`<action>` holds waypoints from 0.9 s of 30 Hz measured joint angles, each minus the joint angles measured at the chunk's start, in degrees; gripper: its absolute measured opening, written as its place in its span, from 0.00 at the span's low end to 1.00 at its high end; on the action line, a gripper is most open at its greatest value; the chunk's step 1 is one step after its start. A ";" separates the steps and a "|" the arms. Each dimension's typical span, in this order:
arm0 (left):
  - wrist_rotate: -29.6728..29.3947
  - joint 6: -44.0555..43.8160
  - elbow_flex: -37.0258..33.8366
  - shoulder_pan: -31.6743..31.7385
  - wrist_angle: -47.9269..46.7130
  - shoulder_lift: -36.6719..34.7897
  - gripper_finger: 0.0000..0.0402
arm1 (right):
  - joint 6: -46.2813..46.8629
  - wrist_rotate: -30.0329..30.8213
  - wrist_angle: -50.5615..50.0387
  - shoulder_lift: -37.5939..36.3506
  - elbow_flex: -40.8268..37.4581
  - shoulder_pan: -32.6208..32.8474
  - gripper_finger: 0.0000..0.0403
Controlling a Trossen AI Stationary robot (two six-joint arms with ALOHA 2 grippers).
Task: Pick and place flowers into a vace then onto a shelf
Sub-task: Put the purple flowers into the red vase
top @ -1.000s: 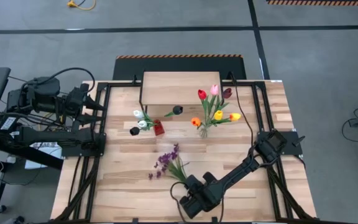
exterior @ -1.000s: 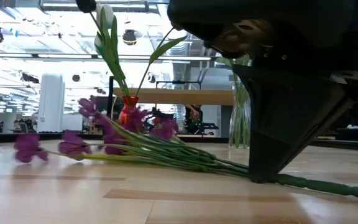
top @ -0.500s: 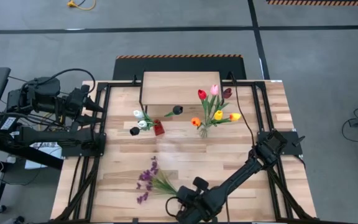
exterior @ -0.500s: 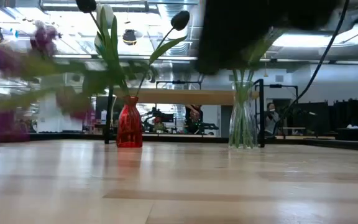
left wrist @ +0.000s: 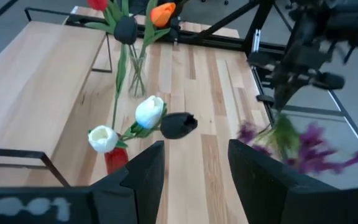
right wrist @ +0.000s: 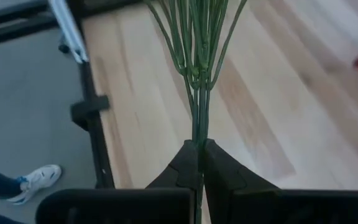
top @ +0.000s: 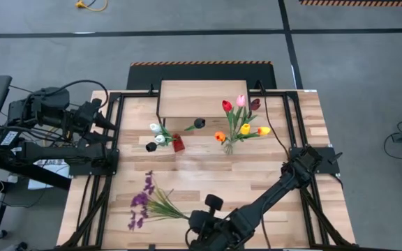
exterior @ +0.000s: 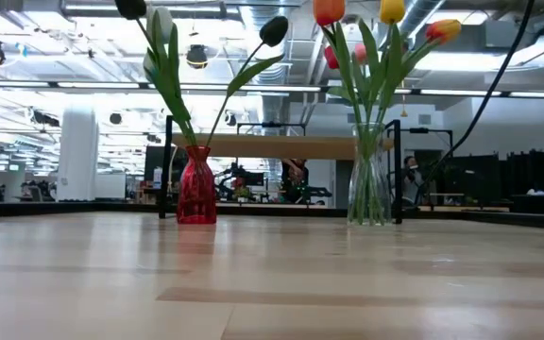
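The leafy purple-blossom sprig (top: 145,203) hangs above the table's near left part. My right gripper (top: 202,224) is shut on its stem. In the left wrist view the sprig (left wrist: 300,140) shows under the right arm. A red vase (top: 179,145) holds white and black tulips. A clear vase (top: 229,144) holds red, pink, orange and yellow tulips. Both vases stand on the table in front of the shelf (top: 201,97). My left gripper (left wrist: 194,180) waits open, high over the table's left edge. My right gripper pinches the sprig's main stem (right wrist: 198,127), below where the thin stems join, between its two fingertips (right wrist: 188,158). The stem runs on in line with the fingers. The sprig is lifted clear of the table and reaches toward the table's left edge.
Black frame rails (top: 114,139) run along the table's left and right sides. A person's white shoe (right wrist: 35,182) shows on the floor beyond the table's edge. Bare planks (top: 208,174) lie between the vases and the sprig.
My right gripper has risen from the tabletop, rolled, and moved toward the near left, staying shut on the stem. The sprig, which lay on the table, is lifted clear. Its blossoms have swung toward the table's left edge.
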 joint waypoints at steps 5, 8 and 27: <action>0.01 0.22 0.00 -0.01 -0.66 0.01 0.42 | -8.40 1.81 0.95 -0.23 4.16 -0.24 0.00; 1.13 0.66 -0.02 0.01 -0.28 0.02 0.42 | -12.66 5.80 2.84 -1.32 3.99 -0.49 0.00; 8.99 4.17 -0.02 -0.01 21.82 2.95 0.42 | -61.57 26.72 37.16 -12.54 4.18 -9.04 0.00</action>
